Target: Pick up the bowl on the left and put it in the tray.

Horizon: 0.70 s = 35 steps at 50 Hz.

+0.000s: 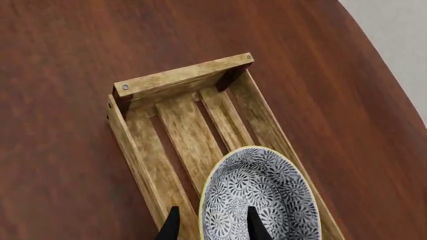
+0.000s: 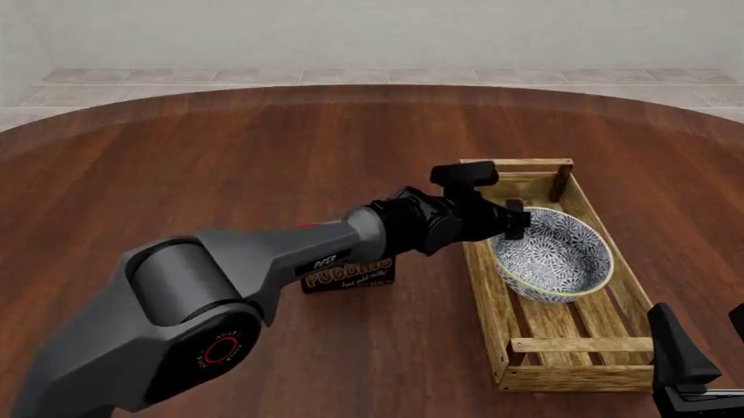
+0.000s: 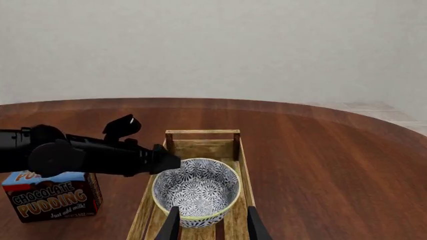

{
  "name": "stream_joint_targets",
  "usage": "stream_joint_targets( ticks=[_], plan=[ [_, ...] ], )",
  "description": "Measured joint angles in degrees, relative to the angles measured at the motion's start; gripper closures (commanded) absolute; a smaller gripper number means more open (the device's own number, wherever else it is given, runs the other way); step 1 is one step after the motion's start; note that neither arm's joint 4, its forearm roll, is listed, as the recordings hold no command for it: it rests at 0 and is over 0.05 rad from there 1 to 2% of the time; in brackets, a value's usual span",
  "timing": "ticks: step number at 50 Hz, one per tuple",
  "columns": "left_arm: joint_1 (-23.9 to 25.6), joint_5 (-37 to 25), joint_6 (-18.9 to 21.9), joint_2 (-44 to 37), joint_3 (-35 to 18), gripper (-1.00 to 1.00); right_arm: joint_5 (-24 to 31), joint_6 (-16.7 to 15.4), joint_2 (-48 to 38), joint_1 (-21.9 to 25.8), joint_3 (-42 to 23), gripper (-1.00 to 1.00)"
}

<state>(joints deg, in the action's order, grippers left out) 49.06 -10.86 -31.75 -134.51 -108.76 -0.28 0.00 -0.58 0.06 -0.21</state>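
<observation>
The blue-and-white patterned bowl (image 2: 556,254) sits in the middle of the light-wood slatted tray (image 2: 518,165), leaning a little toward the tray's left side. My left gripper (image 2: 518,221) is at the bowl's left rim and open: in the left wrist view one finger (image 1: 171,226) stands outside the bowl (image 1: 267,192) and the other inside it, with the rim between them. The tray's far end rail (image 1: 183,80) lies beyond the bowl. My right gripper (image 2: 706,348) hangs open and empty at the near right, past the tray's near end.
A chocolate pudding box (image 2: 348,277) stands on the dark wood table left of the tray, partly hidden under my left arm. The round table's edge curves past the tray's far side, with tiled floor beyond it.
</observation>
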Motion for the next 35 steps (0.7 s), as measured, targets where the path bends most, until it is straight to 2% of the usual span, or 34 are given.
stream_joint_targets(
  ticks=[14,35],
  plan=[
    [0.3,0.4,0.4,1.2,1.1,-1.0,0.0,0.0,0.0,0.0,0.0,-1.0],
    [1.0,1.5,1.8,7.6,6.4,-1.0,0.0,0.0,0.0,0.0,0.0,-1.0]
  ],
)
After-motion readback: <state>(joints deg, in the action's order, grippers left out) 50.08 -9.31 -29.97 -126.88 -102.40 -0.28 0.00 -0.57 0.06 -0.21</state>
